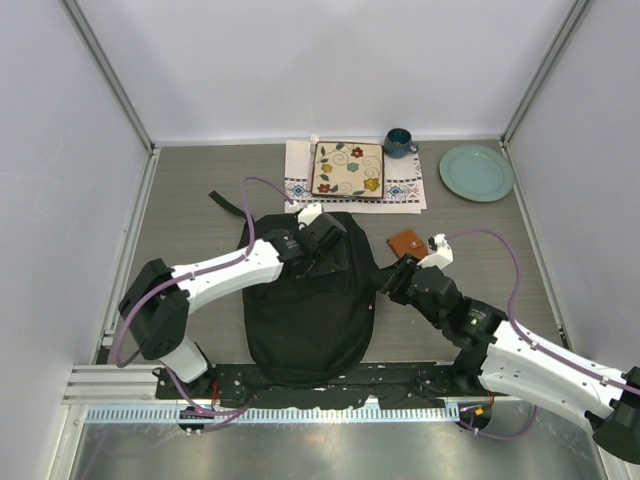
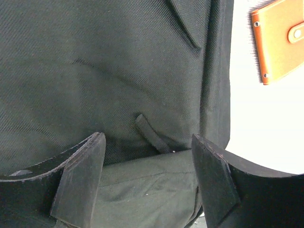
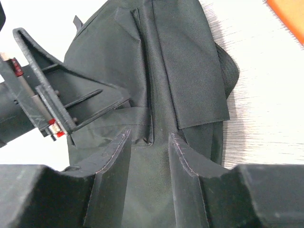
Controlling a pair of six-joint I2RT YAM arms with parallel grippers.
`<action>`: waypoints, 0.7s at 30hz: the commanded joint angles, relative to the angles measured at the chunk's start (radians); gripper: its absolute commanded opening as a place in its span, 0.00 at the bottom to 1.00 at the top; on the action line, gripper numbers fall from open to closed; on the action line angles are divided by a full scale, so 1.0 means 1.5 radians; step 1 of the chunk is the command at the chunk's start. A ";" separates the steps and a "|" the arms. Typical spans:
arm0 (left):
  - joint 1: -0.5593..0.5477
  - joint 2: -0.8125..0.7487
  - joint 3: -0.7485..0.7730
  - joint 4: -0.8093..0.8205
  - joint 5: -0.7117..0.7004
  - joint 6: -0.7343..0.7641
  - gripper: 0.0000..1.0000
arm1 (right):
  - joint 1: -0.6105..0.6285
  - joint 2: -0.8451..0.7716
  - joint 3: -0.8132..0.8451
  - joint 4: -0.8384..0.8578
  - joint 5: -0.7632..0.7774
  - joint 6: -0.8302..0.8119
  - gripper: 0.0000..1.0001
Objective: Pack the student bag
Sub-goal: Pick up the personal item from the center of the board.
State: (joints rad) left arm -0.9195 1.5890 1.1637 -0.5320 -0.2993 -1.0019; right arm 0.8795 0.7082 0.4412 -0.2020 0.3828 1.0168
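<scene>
The student bag (image 1: 308, 320), a large black fabric backpack, lies flat in the middle of the table. My left gripper (image 1: 323, 250) hovers over its upper part. In the left wrist view the left gripper (image 2: 147, 142) stands open and wide, with a fold of the bag's fabric (image 2: 142, 185) and a short black loop (image 2: 151, 135) between its fingers. My right gripper (image 1: 388, 283) is at the bag's upper right edge. In the right wrist view the right gripper (image 3: 149, 137) is open more narrowly, straddling bag fabric (image 3: 152, 190) just below a flap (image 3: 194, 80).
A small orange-brown wallet (image 1: 405, 241) lies right of the bag, close to the right gripper. At the back are a flowered square plate (image 1: 348, 168) on a white mat (image 1: 405, 192), a blue mug (image 1: 398, 142) and a teal plate (image 1: 476, 172). A black strap (image 1: 226, 203) trails up left.
</scene>
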 commanded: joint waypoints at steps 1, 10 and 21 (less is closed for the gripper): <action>0.005 0.032 0.053 0.000 0.001 -0.025 0.74 | -0.002 -0.030 -0.005 -0.011 0.026 -0.001 0.42; 0.005 0.076 0.080 -0.026 -0.002 -0.034 0.52 | -0.002 -0.044 -0.008 -0.017 0.025 -0.009 0.42; -0.003 0.120 0.093 -0.067 -0.026 -0.028 0.34 | -0.002 -0.048 -0.007 -0.021 0.028 -0.018 0.42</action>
State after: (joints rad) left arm -0.9180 1.7164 1.2720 -0.5831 -0.3161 -1.0412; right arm 0.8795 0.6476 0.4278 -0.2420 0.3912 1.0004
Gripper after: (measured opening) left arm 0.360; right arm 0.418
